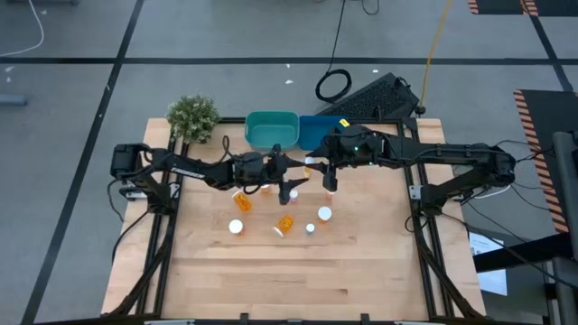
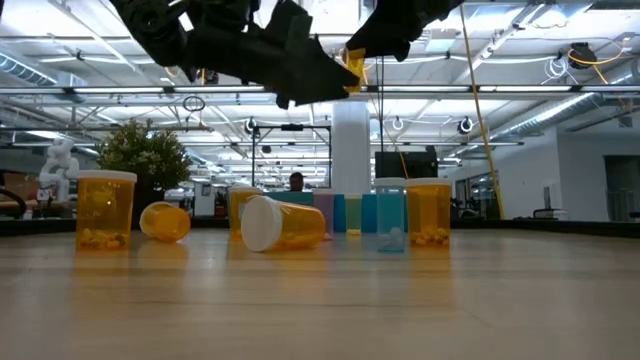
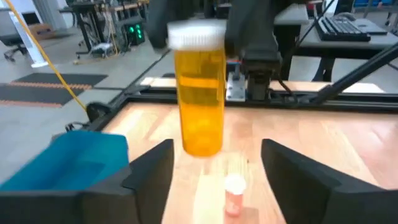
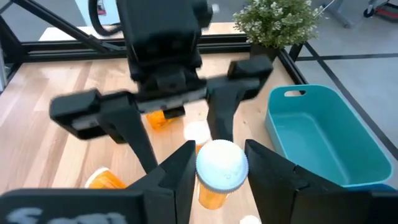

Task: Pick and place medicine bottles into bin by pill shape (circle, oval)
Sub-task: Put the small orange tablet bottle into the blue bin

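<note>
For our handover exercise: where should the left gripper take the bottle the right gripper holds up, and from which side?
Probably the bottle's bare orange lower body, approached level from opposite the right gripper, which clamps the cap end; the open left gripper faces it.

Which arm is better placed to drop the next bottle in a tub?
Right, most likely. The right gripper is shut on a bottle, lifted off the table beside the teal tub. The left gripper is open and holds nothing.
</note>
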`<state>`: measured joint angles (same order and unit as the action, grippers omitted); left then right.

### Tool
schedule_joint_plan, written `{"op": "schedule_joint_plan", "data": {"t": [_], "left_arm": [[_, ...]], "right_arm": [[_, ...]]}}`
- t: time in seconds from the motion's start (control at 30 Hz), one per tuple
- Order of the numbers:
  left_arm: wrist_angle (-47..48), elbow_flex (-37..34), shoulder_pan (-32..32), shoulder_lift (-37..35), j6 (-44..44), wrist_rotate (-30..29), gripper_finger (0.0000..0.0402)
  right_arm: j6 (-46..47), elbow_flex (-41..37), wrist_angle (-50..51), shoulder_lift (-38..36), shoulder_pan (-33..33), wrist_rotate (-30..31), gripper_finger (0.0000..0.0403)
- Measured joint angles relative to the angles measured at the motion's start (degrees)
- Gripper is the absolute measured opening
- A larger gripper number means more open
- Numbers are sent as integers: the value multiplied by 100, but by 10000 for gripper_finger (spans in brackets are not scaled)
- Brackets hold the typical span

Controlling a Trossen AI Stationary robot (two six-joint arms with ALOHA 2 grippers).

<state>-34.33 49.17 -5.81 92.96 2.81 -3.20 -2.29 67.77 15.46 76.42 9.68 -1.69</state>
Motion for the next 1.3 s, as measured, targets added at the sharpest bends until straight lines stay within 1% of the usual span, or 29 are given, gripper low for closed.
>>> {"op": "schedule_joint_plan", "data": {"t": [0.1, 0.2, 0.23, 0.3, 0.4, 0.63, 0.9, 1.0, 1.3], "left_arm": [[840, 2, -46, -365, 150, -3, 273], [1514, 4, -103, -715, 164, -102, 283], [1799, -2, -124, -848, 155, -165, 284], [2043, 9, -156, -991, 129, -297, 283], [2576, -4, -211, -1173, 116, -329, 273], [2660, 2, -211, -1157, 139, -326, 245], [2639, 2, -211, -1142, 144, -297, 241], [2631, 2, -211, -1142, 146, -293, 241], [2634, 2, -211, -1142, 146, -291, 241]], "right_arm": [[-52, 0, 47, 0, 110, -11, 125], [-153, 0, 114, 0, 269, -9, 125], [-190, 0, 126, 0, 338, -11, 125], [-255, 0, 120, 0, 489, -34, 125], [-337, 0, 91, -2, 806, -249, 125], [-358, 0, 28, -1, 1804, -916, 125], [-354, 0, -219, 179, 2848, -1128, 125], [-316, 0, -370, 437, 3119, -1342, 125], [-328, 0, -1231, 1484, 3532, -1335, 125]]}}
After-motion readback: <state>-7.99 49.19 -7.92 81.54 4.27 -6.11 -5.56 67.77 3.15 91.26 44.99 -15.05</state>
